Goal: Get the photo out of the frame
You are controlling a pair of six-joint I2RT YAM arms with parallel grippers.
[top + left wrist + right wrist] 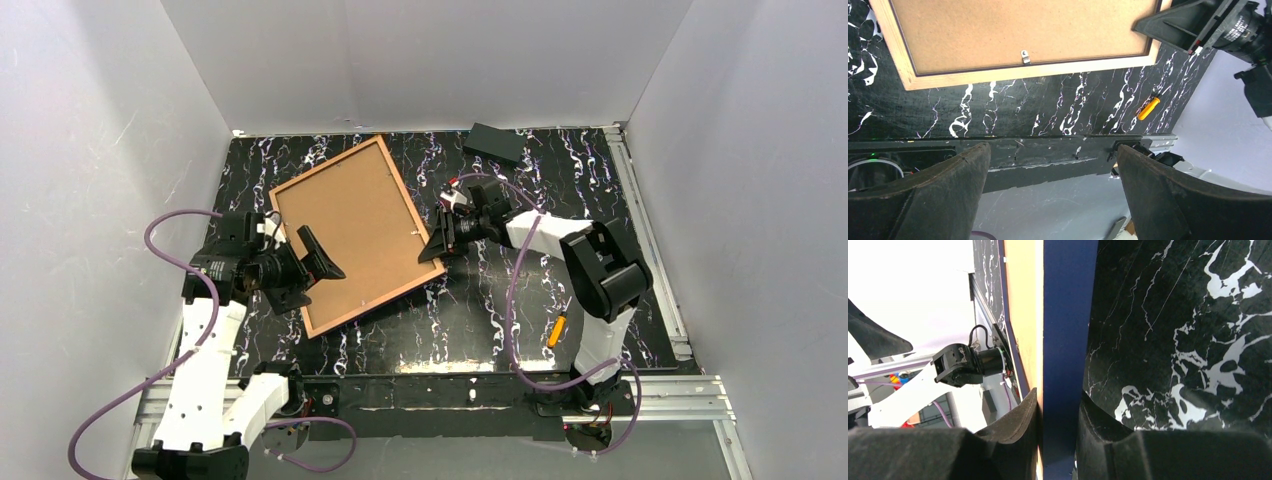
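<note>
The frame [392, 175] lies back side up and skewed on the black marbled table [500, 300]. The photo's plain brown board back [350, 225] fills it; the printed side is hidden. My right gripper [437, 245] is shut on the frame's right edge. In the right wrist view the navy frame edge [1068, 340] sits clamped in that gripper [1058, 440], with the board [1023, 315] to its left. My left gripper [308, 278] is open and empty over the frame's near-left part. In the left wrist view it [1053, 190] is wide apart, with the frame rim [998, 75] and board [1023, 25] beyond.
A small black block [495, 143] lies at the table's back edge. An orange-handled tool [556, 330] lies near the right arm's base, also in the left wrist view [1148, 108]. A metal tab [1024, 56] sits on the board's edge. White walls close three sides.
</note>
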